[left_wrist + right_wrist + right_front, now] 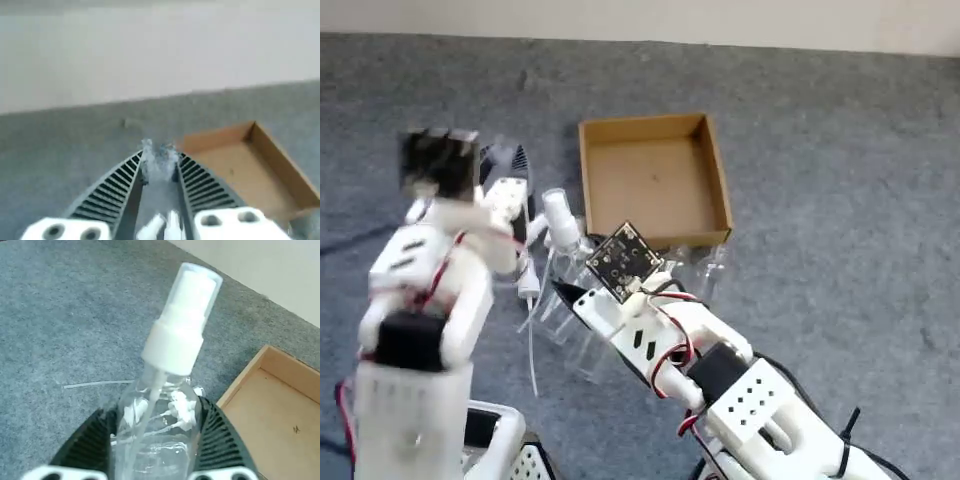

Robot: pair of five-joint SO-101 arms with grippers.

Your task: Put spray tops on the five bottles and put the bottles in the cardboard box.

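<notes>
Right end effector (157, 417) grips clear plastic bottle (150, 460), white spray top (182, 325) fitted, seemingly ready for brown cardboard box (586, 180) | left end effector (160, 159): cannot tell

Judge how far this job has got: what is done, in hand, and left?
Done: one bottle wears a spray top. In hand: the right gripper is shut on that bottle; the left gripper pinches a clear item I cannot identify. Left: the box holds nothing, and other clear bottles lie on the table, so all boxing remains, probably most capping too.
</notes>
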